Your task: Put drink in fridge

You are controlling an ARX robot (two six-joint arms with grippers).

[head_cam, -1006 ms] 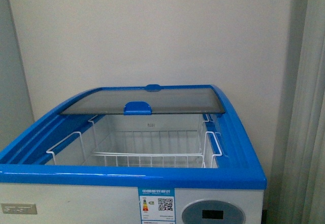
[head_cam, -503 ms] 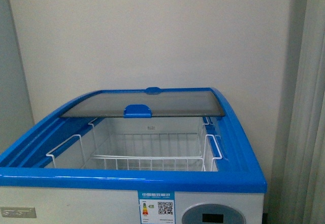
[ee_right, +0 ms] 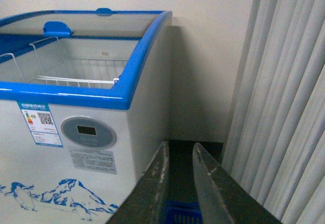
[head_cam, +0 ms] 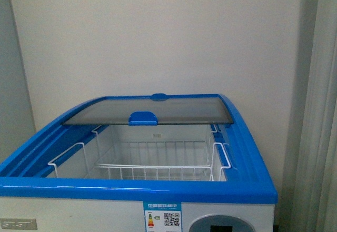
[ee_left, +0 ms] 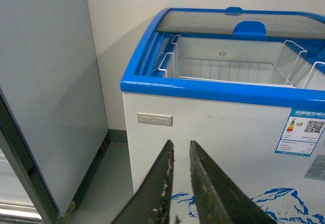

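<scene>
The fridge [head_cam: 247, 153] is a white chest cooler with a blue rim, right in front of me. Its glass lid [head_cam: 152, 108] is slid to the back, so the front is uncovered. A white wire basket [head_cam: 158, 158] hangs inside and looks empty. The fridge also shows in the left wrist view [ee_left: 203, 127] and the right wrist view [ee_right: 147, 107]. My left gripper [ee_left: 180, 145] is open and empty, low in front of the fridge's left front. My right gripper [ee_right: 179, 147] is open and empty by the fridge's right side. The drink is out of view.
A tall grey-white cabinet [ee_left: 45, 82] stands left of the fridge. Pale curtains [ee_right: 284, 107] hang on the right. A blue plastic basket [ee_right: 180, 214] sits on the dark floor below my right gripper. A plain wall [head_cam: 158, 37] is behind the fridge.
The fridge sits slightly lower in the front view than a second ago, and a little less of its front label shows. Nothing in the fridge moved.
</scene>
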